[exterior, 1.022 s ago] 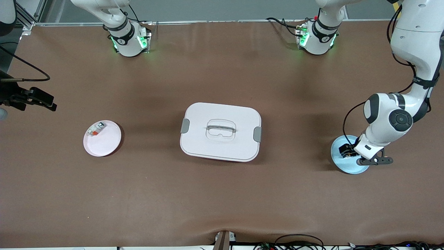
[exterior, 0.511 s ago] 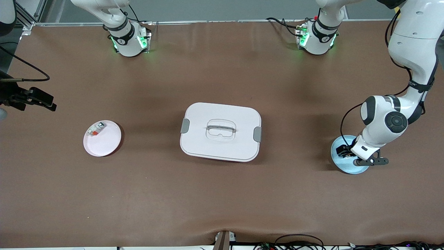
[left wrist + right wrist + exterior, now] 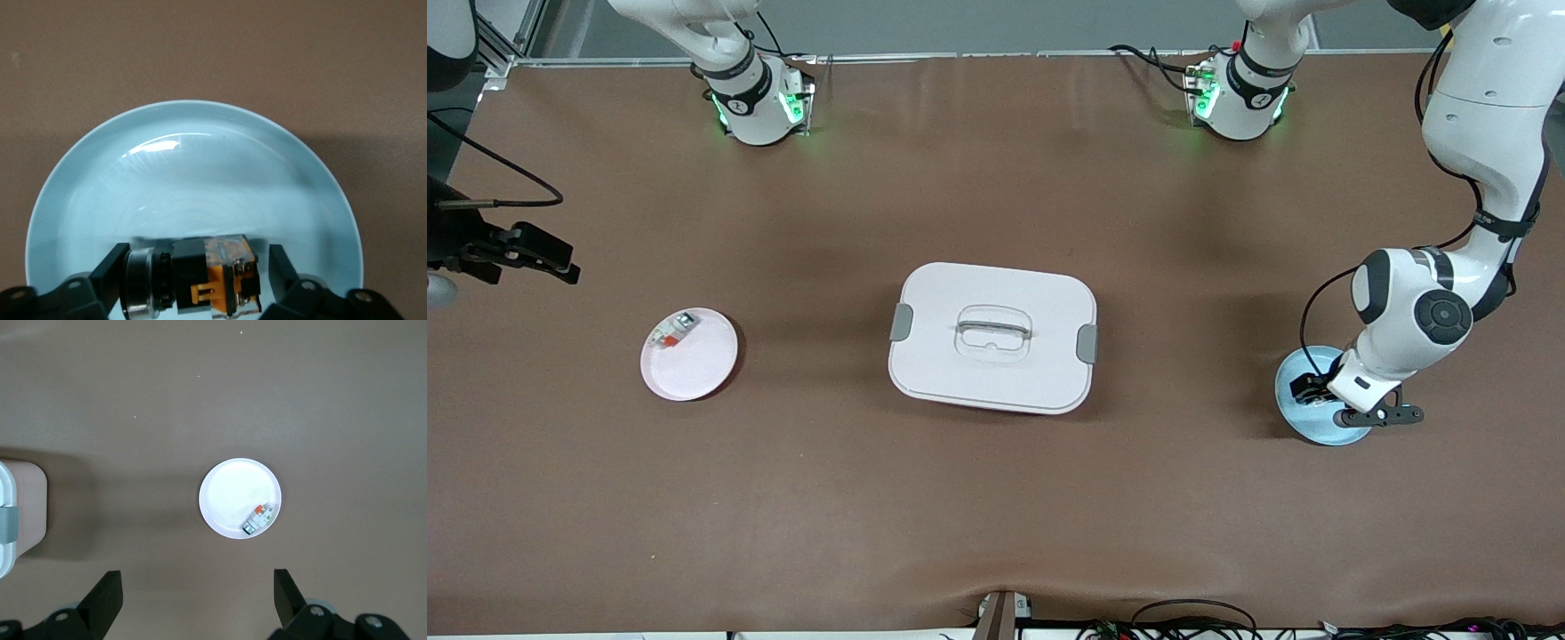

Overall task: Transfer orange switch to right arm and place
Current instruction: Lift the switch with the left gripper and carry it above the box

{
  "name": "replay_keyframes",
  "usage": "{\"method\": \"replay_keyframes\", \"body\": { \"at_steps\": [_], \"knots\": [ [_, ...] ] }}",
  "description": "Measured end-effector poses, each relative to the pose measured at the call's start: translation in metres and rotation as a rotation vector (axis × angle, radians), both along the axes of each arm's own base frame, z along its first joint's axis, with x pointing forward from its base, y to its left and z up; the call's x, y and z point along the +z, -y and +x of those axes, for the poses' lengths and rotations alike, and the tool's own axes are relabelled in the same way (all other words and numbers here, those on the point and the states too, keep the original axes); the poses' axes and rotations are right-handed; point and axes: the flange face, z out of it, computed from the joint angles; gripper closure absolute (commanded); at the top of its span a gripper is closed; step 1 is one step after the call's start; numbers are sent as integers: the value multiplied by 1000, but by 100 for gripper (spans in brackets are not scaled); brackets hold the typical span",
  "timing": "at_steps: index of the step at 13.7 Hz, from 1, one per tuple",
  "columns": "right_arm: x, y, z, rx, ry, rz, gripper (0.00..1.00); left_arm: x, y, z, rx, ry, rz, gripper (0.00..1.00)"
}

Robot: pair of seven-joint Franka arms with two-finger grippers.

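Closing now: left tool (image 3: 195, 280) has dropped onto blue plate (image 3: 200, 153), fingers narrowing round orange switch (image 3: 217, 277), w/ a gap on one side; pickup starting. Right tool (image 3: 198, 600) waits released.

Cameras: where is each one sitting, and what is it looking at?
Front view: high across the table, facing both arms; shows the white box, pink plate, blue plate.
Left wrist view: on the left arm, looking down at the blue plate and orange switch between the left end effector fingers.
Right wrist view: on the right arm, above the pink plate; right end effector open.
Shared: both plates also show in the front view.
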Motion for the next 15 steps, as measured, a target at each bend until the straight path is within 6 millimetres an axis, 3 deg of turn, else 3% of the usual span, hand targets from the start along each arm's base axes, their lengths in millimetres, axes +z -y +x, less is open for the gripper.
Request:
{"method": "replay_keyframes", "body": {
  "at_steps": [3,6,9,13,15],
  "knots": [
    [-5,-23,-6,38,-54,3,0,6,0,5,9,13,1,100],
    [-11,-67,-19,110,-139,-3,0,28,4,9,4,4,13,100],
    [-13,-112,-30,115,-166,-16,0,74,22,10,-15,-8,28,100],
    [-13,-201,-55,59,-182,16,0,152,71,1,26,-27,6,100],
    [-10,-234,-65,-12,-194,91,0,185,96,-9,92,-57,-46,100]
  ]
}}
